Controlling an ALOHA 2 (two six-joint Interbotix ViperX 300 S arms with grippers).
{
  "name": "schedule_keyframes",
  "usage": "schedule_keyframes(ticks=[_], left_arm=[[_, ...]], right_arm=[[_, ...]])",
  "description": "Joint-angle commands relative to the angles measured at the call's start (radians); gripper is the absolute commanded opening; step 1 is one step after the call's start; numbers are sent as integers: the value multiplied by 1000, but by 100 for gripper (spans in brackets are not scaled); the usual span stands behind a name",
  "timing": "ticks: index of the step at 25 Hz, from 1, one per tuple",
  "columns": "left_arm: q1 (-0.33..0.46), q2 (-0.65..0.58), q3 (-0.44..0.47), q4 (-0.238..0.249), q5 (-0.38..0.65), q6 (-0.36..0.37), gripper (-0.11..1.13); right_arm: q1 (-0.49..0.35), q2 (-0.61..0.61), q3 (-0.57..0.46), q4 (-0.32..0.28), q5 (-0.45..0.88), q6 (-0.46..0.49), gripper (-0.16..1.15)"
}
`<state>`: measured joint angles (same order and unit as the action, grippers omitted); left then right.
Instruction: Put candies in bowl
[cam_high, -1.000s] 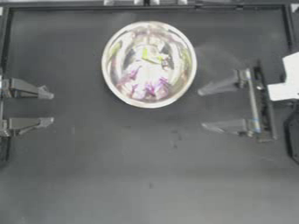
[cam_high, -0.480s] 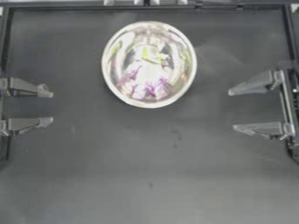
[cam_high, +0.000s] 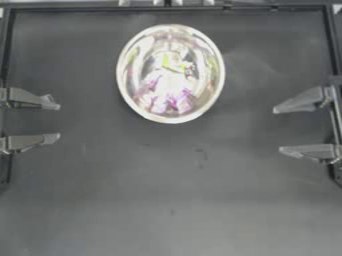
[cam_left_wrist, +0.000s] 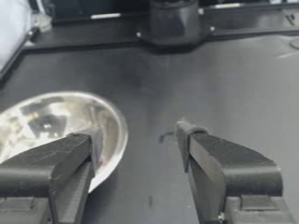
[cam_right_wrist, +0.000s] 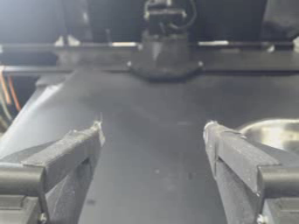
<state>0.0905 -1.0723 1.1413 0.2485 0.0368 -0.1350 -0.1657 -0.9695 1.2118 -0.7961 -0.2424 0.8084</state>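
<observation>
Over the last second the right gripper (cam_high: 297, 127) has drawn back from mid-table to the right edge, its jaws spread wide and carrying nothing. The left gripper (cam_high: 43, 120) has stayed put at the left edge, jaws likewise wide apart and empty.

The large round shiny silver metal bowl (cam_high: 170, 32) sits on the far half of the dark table (cam_high: 167, 200), about midway between the arms and well apart from both. Inside it, the top view shows pink and purple patches low in the basin and a yellow-green patch nearer the middle: these read as the small twist-wrapped candies (cam_high: 168, 97) and their reflections, too blurred to count. No candy shows anywhere on the bare table, and neither wrist view shows one between its jaws.

Judging from this, the task looks finished or nearly so, and the step in hand is the retreat to rest. To do it well, each arm should keep its jaws clear of the bowl's rim, which lies just beside the left gripper's line of sight in the left wrist view (cam_left_wrist: 111, 127) and off to one side in the right wrist view (cam_right_wrist: 274, 131), so the bowl is not nudged. A final check that all five sweets are inside would be wise.
</observation>
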Motion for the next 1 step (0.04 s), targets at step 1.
schedule_keyframes(ticks=[1], left_arm=[[-2,14,-20,8,-8,2,88]], right_arm=[[2,-18,0,8,2,2,98]])
